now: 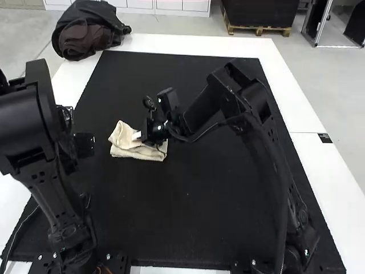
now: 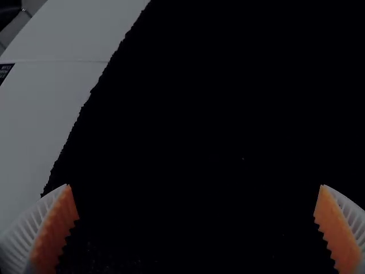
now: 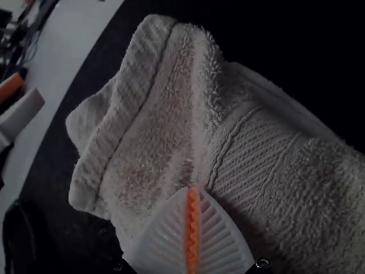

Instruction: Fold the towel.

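In right wrist view, the towel [image 3: 151, 157] shows woven trim [image 3: 251, 151]; right claw [image 1: 137, 136] clenched, left claw [image 1: 84, 145] released.

The mat [image 1: 188, 211] lies on the table [image 1: 199, 44], with the towel [image 1: 134, 151] on it, left of centre. At the far left corner of the table is a bundle [image 1: 85, 34]; a label [image 1: 324, 138] sits on the right margin. The left arm [image 1: 43, 180] and right arm [image 1: 274, 165] stand at the near side, the right gripper [image 1: 138, 136] at the towel.
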{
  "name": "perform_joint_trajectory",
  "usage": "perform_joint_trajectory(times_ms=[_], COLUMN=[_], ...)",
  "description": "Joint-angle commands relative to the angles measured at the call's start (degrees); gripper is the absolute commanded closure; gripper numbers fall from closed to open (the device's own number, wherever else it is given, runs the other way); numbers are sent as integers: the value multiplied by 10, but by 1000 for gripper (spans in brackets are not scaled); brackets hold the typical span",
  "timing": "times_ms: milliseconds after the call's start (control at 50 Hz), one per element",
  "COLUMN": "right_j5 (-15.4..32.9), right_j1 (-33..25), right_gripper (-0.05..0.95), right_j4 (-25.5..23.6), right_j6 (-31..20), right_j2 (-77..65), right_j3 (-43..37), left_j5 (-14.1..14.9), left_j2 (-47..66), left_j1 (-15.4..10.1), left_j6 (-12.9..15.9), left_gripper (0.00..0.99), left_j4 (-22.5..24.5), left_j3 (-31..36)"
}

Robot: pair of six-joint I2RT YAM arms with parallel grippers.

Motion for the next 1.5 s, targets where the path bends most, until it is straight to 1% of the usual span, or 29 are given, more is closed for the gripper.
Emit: perform_joint_trajectory(times_ms=[0, 60, 240, 460, 600, 880, 1220, 1480], right_j5=[-5, -5, -4, 0, 0, 0, 0, 0], right_j1=[21, 25, 36, 31, 24, 25, 28, 30], right_gripper=[928, 928, 928, 928, 928, 928, 928, 928], right_j4=[15, 27, 54, 58, 54, 13, 10, 7], right_j6=[12, 23, 25, 26, 45, 45, 44, 44], right_j2=[9, 18, 41, 36, -3, -31, 1, 41], right_j3=[19, 20, 22, 26, 32, 73, 109, 154], left_j5=[5, 5, 5, 5, 6, 5, 6, 10], left_j2=[-8, -8, -7, -8, -8, -8, -8, -8], left_j1=[5, 5, 5, 4, 5, 3, 2, 2], left_j6=[1, 1, 1, 0, -1, -1, -3, -3], left_gripper=[26, 26, 26, 26, 26, 26, 26, 26], left_j4=[7, 7, 5, 5, 4, 7, 7, 8], left_j3=[-4, -4, -5, -4, -5, -3, -5, -4])
